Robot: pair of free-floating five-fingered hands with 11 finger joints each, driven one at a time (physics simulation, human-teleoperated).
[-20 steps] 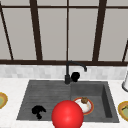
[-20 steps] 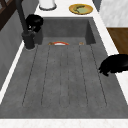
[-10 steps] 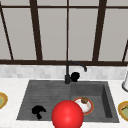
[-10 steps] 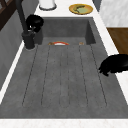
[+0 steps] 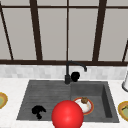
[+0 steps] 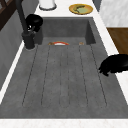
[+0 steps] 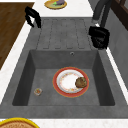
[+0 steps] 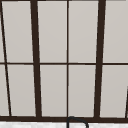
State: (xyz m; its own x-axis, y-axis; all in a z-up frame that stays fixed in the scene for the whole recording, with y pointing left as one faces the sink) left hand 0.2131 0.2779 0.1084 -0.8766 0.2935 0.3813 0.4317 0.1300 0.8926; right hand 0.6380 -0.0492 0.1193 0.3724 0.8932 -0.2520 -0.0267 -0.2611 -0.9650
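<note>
We see the sink basin [image 7: 27,75] holding a plate [image 7: 70,81] with a brown muffin [image 7: 81,82]; right hand [image 5: 75,76] curled by faucet [image 5: 68,72], left hand [image 5: 38,110] curled, both holding nothing.

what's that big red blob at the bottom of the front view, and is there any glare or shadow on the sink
Front view: a shaded red ball sits close to the camera and covers part of the plate. Right side view: the sink basin is evenly lit, no glare; its inner walls read a little darker. Left side view: the drainboard is matte grey, with no cast shadow under the hand.
</note>
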